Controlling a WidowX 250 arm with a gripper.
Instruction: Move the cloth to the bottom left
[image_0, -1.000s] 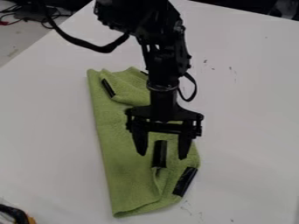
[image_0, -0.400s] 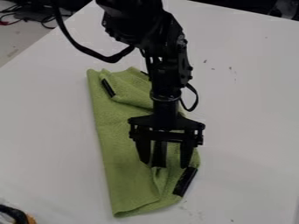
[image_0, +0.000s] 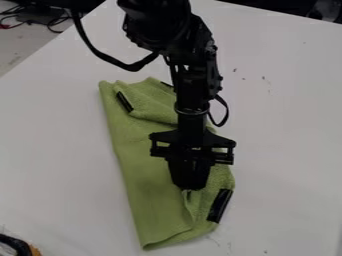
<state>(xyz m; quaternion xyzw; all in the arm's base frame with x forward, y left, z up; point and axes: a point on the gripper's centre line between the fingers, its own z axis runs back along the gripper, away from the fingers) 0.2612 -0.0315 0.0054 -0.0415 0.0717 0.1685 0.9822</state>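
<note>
As tool (image_0: 190, 187) closed, cloth (image_0: 143, 175) shifted.

Matt, rough-textured green cloth (image_0: 137, 165).

The cloth (image_0: 143, 185) lies on the table (image_0: 287, 125), cables (image_0: 55, 32) behind it, left.

Counted one gripper (image_0: 190, 188), on one arm (image_0: 194, 75). Logged one green cloth (image_0: 143, 170) beneath. Tallied three visible black strips (image_0: 124, 101) on cloth: one to gripper's lower right, two to its upper left. Noted one white table (image_0: 287, 125) underneath, one black-and-orange object (image_0: 20, 245) well off lower left. Couldn't count cables (image_0: 59, 21), far upper left.
</note>
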